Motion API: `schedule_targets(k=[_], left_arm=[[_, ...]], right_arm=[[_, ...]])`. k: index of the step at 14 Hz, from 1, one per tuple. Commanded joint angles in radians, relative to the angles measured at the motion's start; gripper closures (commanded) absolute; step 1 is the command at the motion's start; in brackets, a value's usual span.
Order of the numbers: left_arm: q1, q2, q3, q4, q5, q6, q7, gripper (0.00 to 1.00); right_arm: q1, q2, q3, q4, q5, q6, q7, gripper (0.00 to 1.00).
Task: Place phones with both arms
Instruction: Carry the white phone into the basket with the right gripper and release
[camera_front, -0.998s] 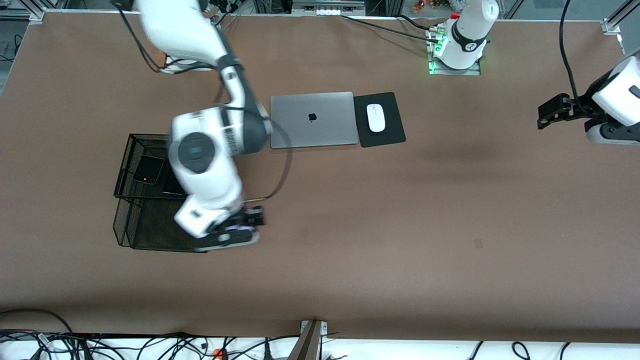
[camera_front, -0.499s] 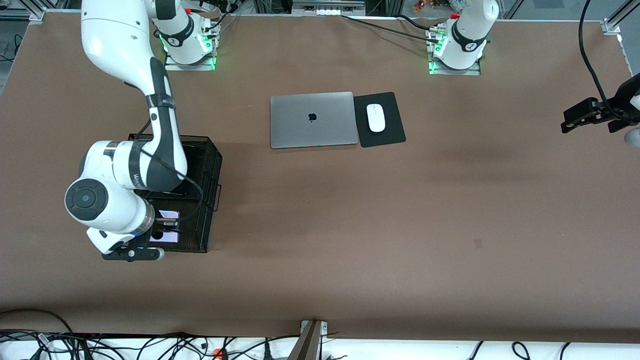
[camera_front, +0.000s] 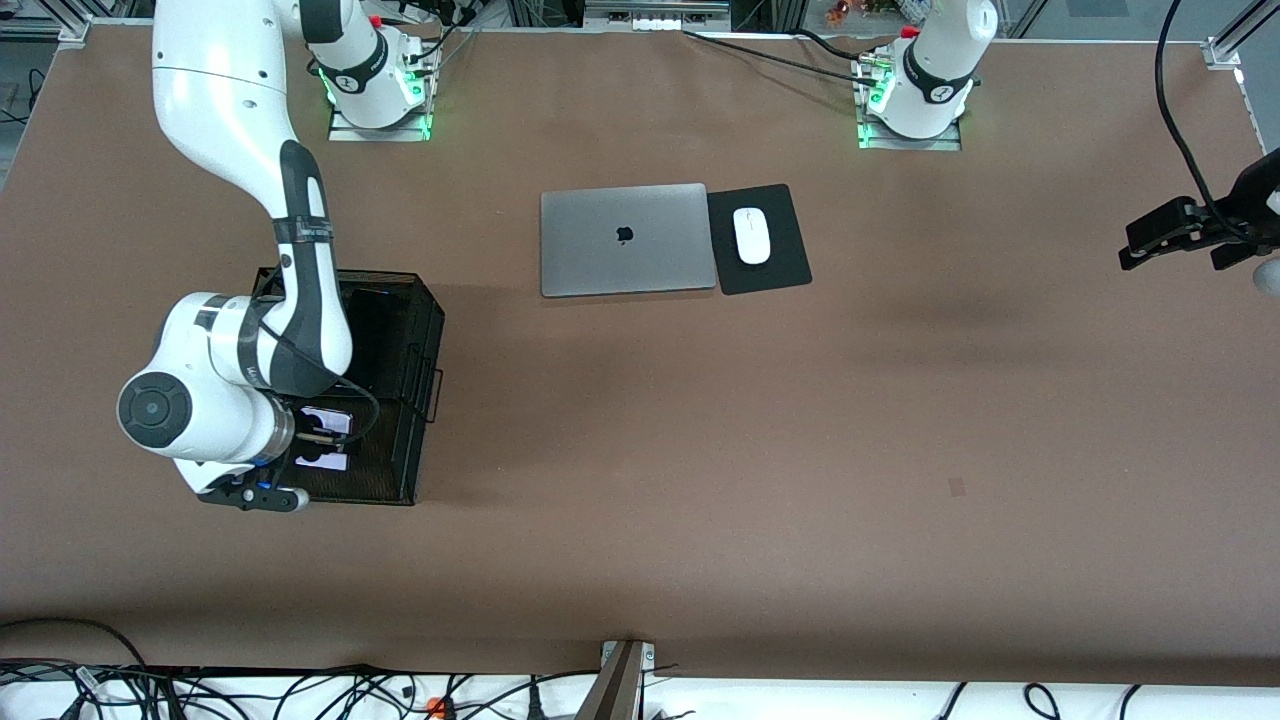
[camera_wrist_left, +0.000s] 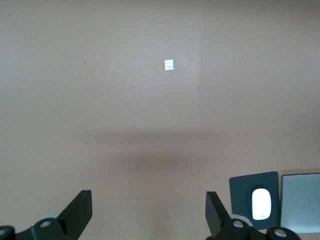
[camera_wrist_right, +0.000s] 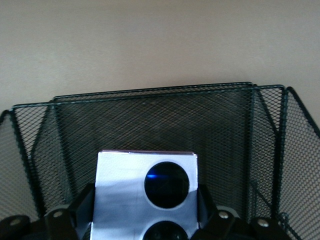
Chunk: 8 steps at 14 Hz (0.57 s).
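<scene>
The right gripper (camera_wrist_right: 145, 212) is clamping the lavender-white flip phone (camera_wrist_right: 146, 195) inside the black mesh basket (camera_front: 410, 340); the left gripper (camera_wrist_left: 149, 212) is waiting, spread wide, over bare desk (camera_front: 800, 450).

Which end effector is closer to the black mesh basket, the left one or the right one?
The right end effector is closer: it holds the lavender-white flip phone inside the black mesh basket. The left end effector waits open at the left arm's table end.

The right gripper (camera_front: 312, 437), clamped on the lavender-white flip phone (camera_front: 325, 437), swings from the mesh basket's (camera_front: 415, 340) edge to over its nearer compartment. The left gripper (camera_front: 1150, 240) retreats outward.
</scene>
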Motion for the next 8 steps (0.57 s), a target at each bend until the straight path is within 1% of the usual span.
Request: schedule_targets(k=[1,2,3,4,6,8], left_arm=[[0.01,-0.01,-0.003,0.001,-0.044,0.052,-0.002,0.0],[0.01,-0.01,-0.003,0.0,-0.044,0.058,-0.001,0.0],[0.01,-0.01,-0.003,0.0,-0.043,0.058,-0.001,0.0],[0.01,-0.01,-0.003,0.0,-0.043,0.059,-0.001,0.0],[0.009,-0.01,-0.003,0.0,-0.037,0.059,-0.001,0.0],[0.01,-0.011,-0.005,0.001,-0.035,0.059,-0.002,0.0]], right_arm=[[-0.002,-0.024,0.004,-0.04,0.018,0.02,-0.006,0.7],[-0.002,-0.024,0.006,-0.047,0.018,0.02,-0.003,0.64],[-0.002,-0.024,0.007,-0.049,0.018,0.02,-0.001,0.48],[-0.002,-0.024,0.007,-0.052,0.018,0.019,0.002,0.45],[-0.003,-0.024,0.009,-0.052,0.024,0.02,-0.001,0.0],[-0.005,-0.027,0.007,-0.043,0.04,0.017,-0.004,0.0]])
